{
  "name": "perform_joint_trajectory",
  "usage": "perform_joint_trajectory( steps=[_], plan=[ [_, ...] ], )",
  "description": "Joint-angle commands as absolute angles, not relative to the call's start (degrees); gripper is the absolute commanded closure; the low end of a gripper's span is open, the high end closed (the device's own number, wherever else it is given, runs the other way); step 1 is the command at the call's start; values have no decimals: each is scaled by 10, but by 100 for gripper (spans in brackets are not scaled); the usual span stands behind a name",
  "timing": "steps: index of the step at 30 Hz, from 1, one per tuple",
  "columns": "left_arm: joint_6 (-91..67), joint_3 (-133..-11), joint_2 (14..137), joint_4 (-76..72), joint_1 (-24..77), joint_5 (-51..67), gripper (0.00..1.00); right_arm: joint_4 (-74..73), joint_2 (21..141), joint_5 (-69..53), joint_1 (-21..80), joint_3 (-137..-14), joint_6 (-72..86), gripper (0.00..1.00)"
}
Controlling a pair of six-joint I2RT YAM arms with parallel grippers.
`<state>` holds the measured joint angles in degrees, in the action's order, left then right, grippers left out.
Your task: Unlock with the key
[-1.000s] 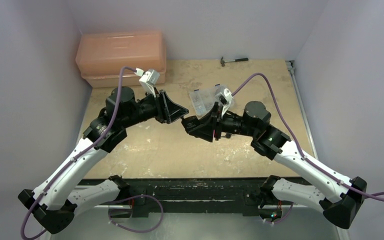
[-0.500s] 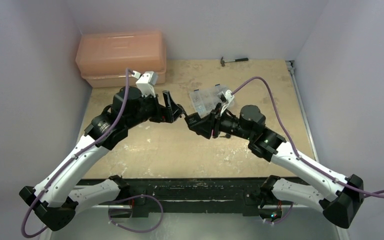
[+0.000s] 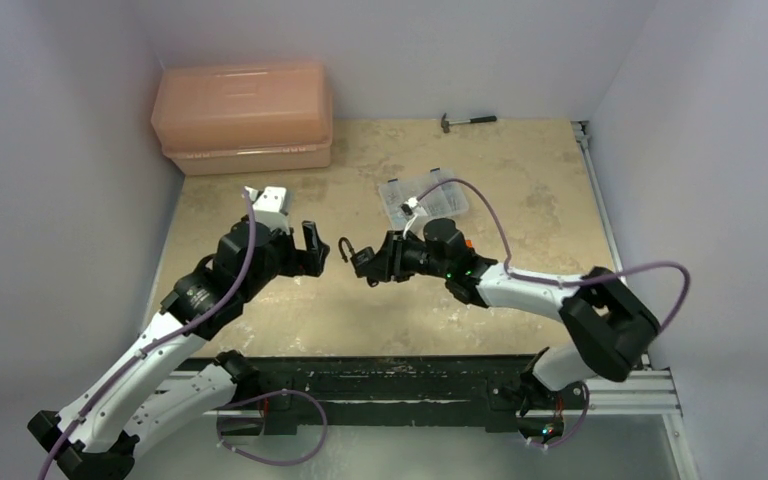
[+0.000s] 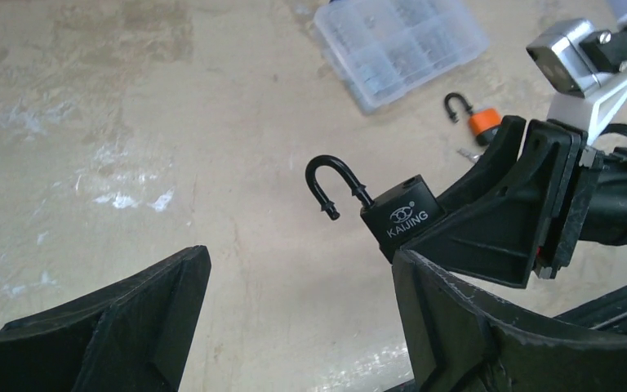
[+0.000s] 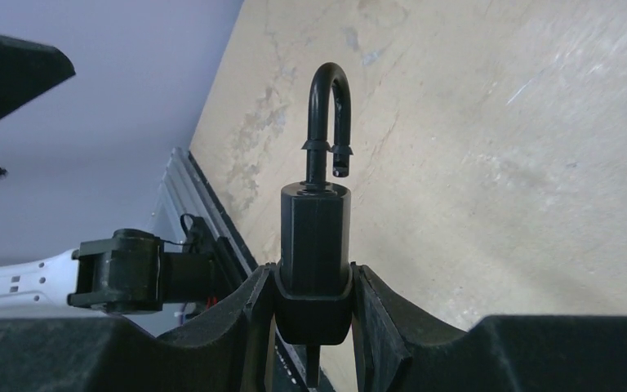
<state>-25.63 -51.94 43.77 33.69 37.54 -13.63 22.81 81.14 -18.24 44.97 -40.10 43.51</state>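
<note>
My right gripper (image 5: 314, 302) clamps the black padlock (image 4: 400, 216) above the surface (image 4: 131, 98), shackle sprung open, my left gripper (image 4: 298, 318) gapes wide just beside it, and the key I cannot make out.

Left pincer (image 3: 316, 250) wide open, facing right pincer (image 5: 314, 286), which clamps padlock (image 5: 314, 233); both arms reach inward.

Near the middle of the table (image 3: 550, 180), the right gripper (image 3: 373, 264) clamps a black padlock (image 3: 360, 259). The lock's hooked shackle points left toward the left gripper (image 3: 313, 250), which is close by but not touching. A clear compartment box (image 3: 428, 196) lies just beyond the right arm's wrist. A salmon-coloured toolbox (image 3: 243, 115) fills the far left corner, and a small hammer (image 3: 468, 120) lies at the far edge, right of centre.
</note>
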Motion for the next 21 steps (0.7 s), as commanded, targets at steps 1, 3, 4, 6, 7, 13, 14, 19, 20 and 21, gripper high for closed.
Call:
perform_joint_trajectory(
  steps=[1,3,4,6,7,13,14,19,20,21],
  plan=[
    [-225,-481,427,298,376,-160,12,412,871,-247,451,-449,511,100],
    [-217,-486,427,300,376,-162,12,404,905,-233,447,-464,527,100],
    [-214,-486,426,299,376,-167,12,391,921,-224,445,-472,530,100],
    [-209,-484,427,293,376,-167,12,377,955,-214,438,-483,543,100],
    [-207,-484,427,292,376,-164,12,379,970,-212,434,-485,550,100],
    [-201,-478,423,287,376,-151,12,397,1034,-208,415,-480,563,100],
    [-201,-477,423,286,375,-151,12,400,1045,-216,413,-481,564,98],
    [-200,-479,429,284,376,-146,12,421,1072,-228,407,-472,574,86],
    [-201,-479,430,285,376,-146,12,423,1072,-227,406,-470,575,84],
    [-200,-479,431,286,376,-146,12,423,1072,-225,405,-468,575,82]
  ],
)
